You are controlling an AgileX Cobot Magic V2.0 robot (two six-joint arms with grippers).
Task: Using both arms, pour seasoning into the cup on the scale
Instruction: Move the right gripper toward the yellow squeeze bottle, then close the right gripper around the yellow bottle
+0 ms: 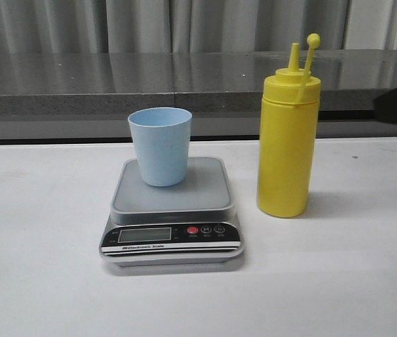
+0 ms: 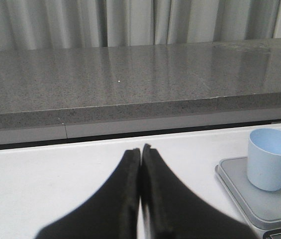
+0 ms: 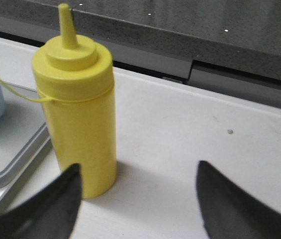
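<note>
Gaping right fingers [image 3: 55,204] near seasoning [image 3: 78,114]; left fingers [image 2: 128,199] pressed together, empty.

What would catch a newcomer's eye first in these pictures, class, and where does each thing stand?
The tall yellow seasoning bottle stands out first, upright on the white table just right of the scale, its cap off the nozzle. Next comes the light blue cup, standing on the scale's platform towards its back left. The right gripper is open beside the bottle.
</note>
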